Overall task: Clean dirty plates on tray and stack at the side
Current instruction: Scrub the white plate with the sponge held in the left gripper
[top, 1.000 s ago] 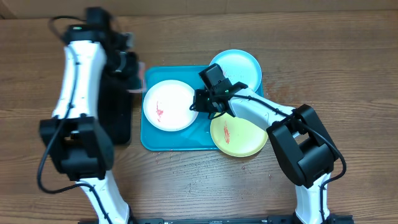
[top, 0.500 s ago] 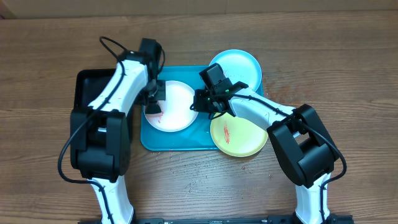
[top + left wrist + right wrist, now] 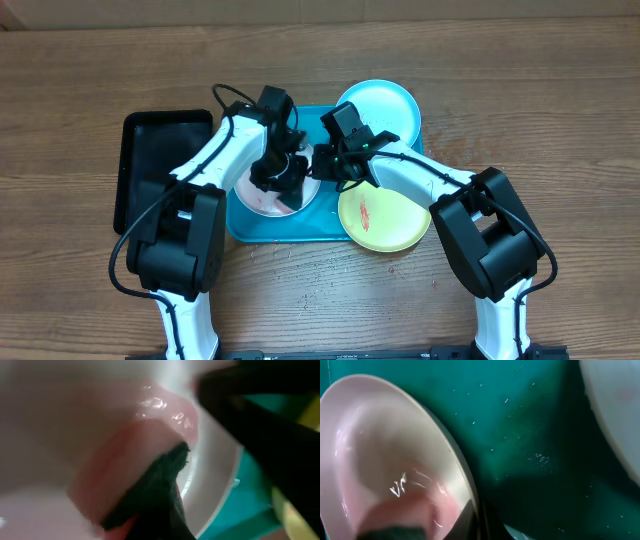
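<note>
Tray (image 3: pixel 300 228) in the middle of the wooden table (image 3: pixel 560 120), teal plastic with rounded corners and a raised rim, long axis running left to right across me. The plates are round, so no long axis there.

White plate (image 3: pixel 258 200) sits in the tray's left half, glossy, with a wet pink smear. My left gripper (image 3: pixel 285 182) is down on it, clenched on a pink sponge that has a fuzzy dark green scouring layer and pressed to the plate's face. My right gripper (image 3: pixel 322 165) is at that plate's right rim, jaws closed, and the rim runs right in between my fingers, so it looks pinched.

The pale blue-mint plate (image 3: pixel 380 105) overhangs the tray's far right corner. The yellow-green plate (image 3: pixel 390 220) overhangs the near right corner, carrying a red-orange streak.

It's tight between my two wrists. Bare teal shows along the near rim. The black tray (image 3: pixel 150 170), narrow and standing lengthwise, lies just left of the teal one, with wood grain all round.
</note>
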{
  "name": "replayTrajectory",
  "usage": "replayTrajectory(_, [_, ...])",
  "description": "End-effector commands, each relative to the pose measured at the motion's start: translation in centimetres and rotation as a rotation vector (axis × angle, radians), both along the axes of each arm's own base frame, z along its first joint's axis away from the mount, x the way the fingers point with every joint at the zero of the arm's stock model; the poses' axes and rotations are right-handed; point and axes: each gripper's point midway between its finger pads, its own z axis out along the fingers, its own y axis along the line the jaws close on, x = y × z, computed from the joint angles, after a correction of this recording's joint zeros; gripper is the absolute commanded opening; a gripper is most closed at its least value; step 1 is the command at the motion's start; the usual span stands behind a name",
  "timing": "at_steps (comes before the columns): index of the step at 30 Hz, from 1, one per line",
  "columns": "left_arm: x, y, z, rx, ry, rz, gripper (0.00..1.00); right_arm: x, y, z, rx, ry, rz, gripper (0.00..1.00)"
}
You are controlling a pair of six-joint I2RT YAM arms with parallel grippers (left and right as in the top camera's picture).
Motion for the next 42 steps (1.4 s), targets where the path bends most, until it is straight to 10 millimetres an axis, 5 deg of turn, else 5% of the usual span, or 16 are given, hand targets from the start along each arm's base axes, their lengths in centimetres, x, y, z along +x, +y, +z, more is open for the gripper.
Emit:
replayTrajectory(1, [0.1,-1.8,0.3,-0.153,0.01,-0.02,0.04,0.5,0.0,-0.3,0.005,0.005,-0.015,0.04])
replayTrajectory(9, [9.1,2.4,0.4,-0.042,-0.264,0.293,0.04,0.2,-0.1,-0.4,-0.001,0.015,-0.015,0.04])
replayTrajectory(13, [11.2,6.4,0.3,0.143,-0.366,0.433,0.04,0.2,-0.1,-0.4,-0.001,0.015,-0.015,0.04])
replayTrajectory(22, [4.5,10.6,-1.1,0.417,-0.148,0.352,0.04,0.3,-0.1,-0.4,0.0,0.012,-0.015,0.04])
replayTrajectory(30, [-0.2,4.4,-0.6,0.017,-0.031,-0.261,0.04,0.4,0.0,-0.3,0.002,0.009,-0.015,0.04])
replayTrajectory(38, [-2.3,3.7,0.0,-0.067,0.019,-0.385,0.04,0.4,0.0,-0.3,0.003,0.008,-0.015,0.04])
replayTrajectory(42, [-0.2,7.5,-1.0,0.204,0.002,-0.169,0.04,0.5,0.0,-0.3,0.006,0.004,-0.016,0.04])
